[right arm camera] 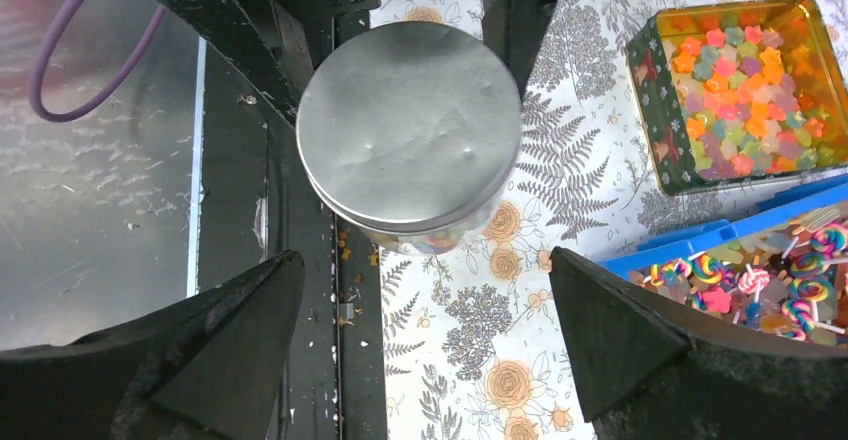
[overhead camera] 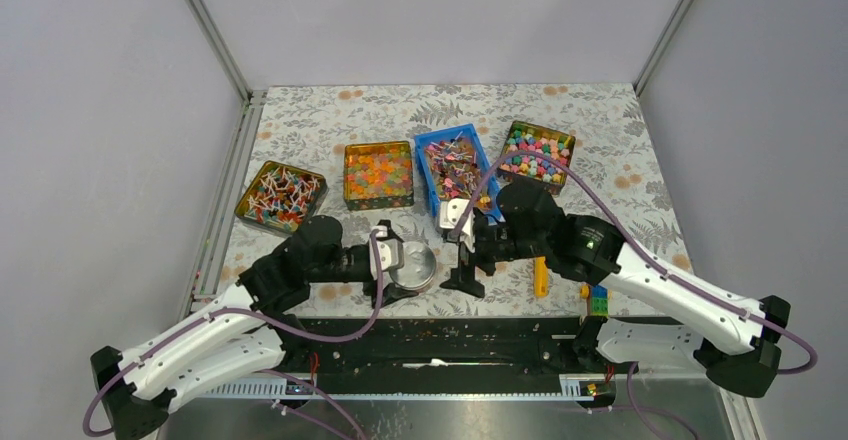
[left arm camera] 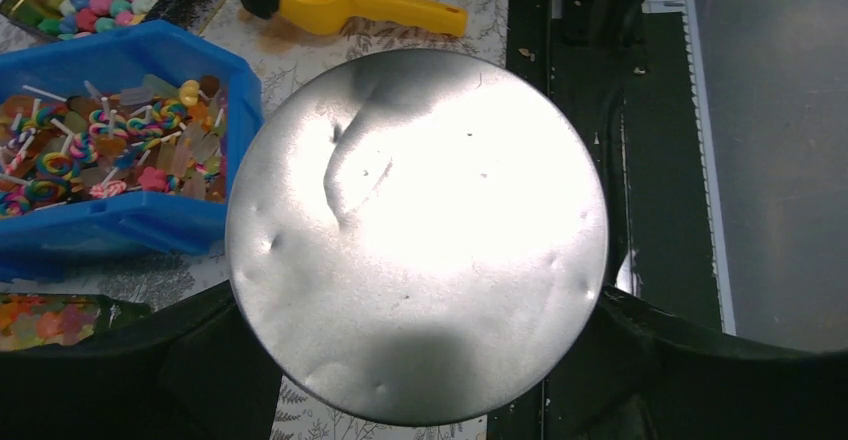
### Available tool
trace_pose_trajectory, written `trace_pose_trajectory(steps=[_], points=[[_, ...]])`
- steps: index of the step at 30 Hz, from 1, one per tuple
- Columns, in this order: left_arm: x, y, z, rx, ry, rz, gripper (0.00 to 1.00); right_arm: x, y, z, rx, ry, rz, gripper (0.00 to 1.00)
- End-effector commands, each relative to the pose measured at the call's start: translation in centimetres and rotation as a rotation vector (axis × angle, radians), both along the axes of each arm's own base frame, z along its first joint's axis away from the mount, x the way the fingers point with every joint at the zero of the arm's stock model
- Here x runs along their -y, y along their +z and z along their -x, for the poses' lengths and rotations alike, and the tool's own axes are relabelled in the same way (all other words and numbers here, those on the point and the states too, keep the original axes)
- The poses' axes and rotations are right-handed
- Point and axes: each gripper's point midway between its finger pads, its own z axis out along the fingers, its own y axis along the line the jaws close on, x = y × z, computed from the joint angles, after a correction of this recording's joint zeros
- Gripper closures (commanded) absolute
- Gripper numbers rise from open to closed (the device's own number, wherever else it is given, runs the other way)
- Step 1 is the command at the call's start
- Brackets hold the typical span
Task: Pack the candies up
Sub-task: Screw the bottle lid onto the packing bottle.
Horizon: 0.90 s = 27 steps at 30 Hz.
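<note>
Candies (overhead camera: 455, 165) sit loose in blue bin (left arm camera: 120, 232), just beyond the right pincer (right arm camera: 425, 255), which is spread wide. Left pincer (left arm camera: 420, 360) pinches the lidded jar (right arm camera: 410, 130) by its sides. Sweets look tiny, light and slippery, prob. best taken by the stick where there is one.

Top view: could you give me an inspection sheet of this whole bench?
Surface: floral-patterned tablecloth, flat.
Job's things: small mixed-colour candies in blue plastic bin; clear jar under round silver metal lid.
Clutter: yellow plastic scoop; square tin of orange jellies; square tin of pastel sweets; square tin of stick sweets.
Tools: left tool shut on lid; right tool open, empty.
Cables: purple cables along both arms.
Surroundings: grey panel walls.
</note>
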Motion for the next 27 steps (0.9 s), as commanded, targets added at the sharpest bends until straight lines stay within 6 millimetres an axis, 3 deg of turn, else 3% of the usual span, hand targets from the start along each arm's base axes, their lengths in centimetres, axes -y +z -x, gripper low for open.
trace_pose_trajectory(steps=[1,7,18,27], points=[[0.9,3.3,2.0,0.059,-0.146,0.093,0.59,0.8,3.4,0.9,0.03,0.136,-0.072,0.0],[1.5,3.6,3.5,0.027,-0.248,0.112,0.6,-0.6,4.6,2.1,-0.013,0.278,-0.111,0.0],[1.9,3.9,3.8,0.004,-0.267,0.124,0.6,-2.3,2.3,3.1,-0.132,0.416,-0.05,0.0],[2.1,4.3,3.8,0.006,-0.276,0.131,0.62,-3.1,1.1,2.2,-0.16,0.374,-0.036,0.02]])
